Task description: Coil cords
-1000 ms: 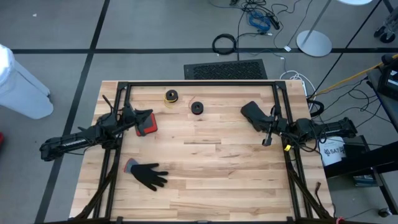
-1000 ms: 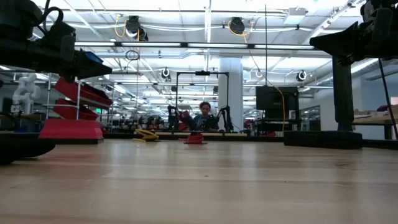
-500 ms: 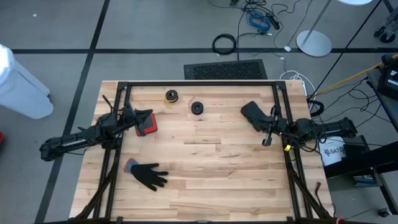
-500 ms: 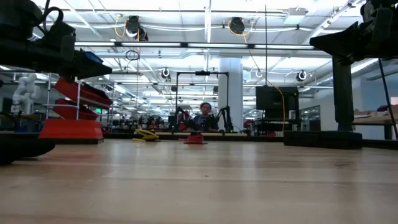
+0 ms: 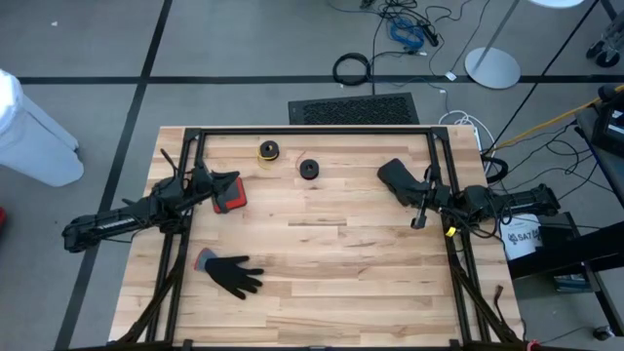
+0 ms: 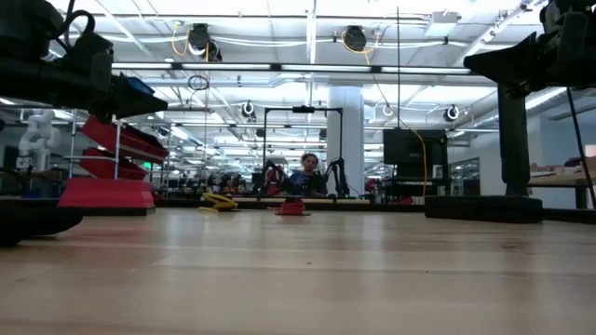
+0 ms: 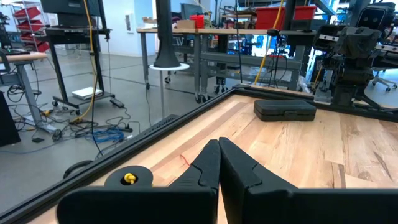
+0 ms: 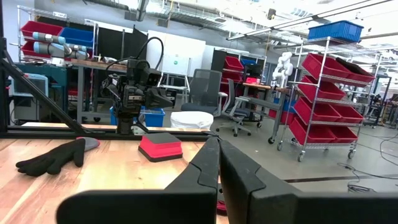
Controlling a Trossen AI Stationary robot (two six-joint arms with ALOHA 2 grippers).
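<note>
Two small coiled cords are seen near the table's far edge: yellow-orange cord (image 5: 268,150) left, red cord (image 5: 309,169) beside it, both round bundles w/ no clear long axis. Left gripper (image 7: 218,163) and right gripper (image 8: 216,163) are pressed together, empty, at opp. sides. The high and low views show both cords; the black glove (image 5: 232,274) is seen nearer the front.

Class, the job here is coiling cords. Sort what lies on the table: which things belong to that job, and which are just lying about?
Belongs to the job:
- yellow-orange cord, bundled near the table's far edge
- red cord, bundled beside it

Just lying about:
- black glove near the front
- red and black block by the left gripper
- black case near the right gripper
</note>
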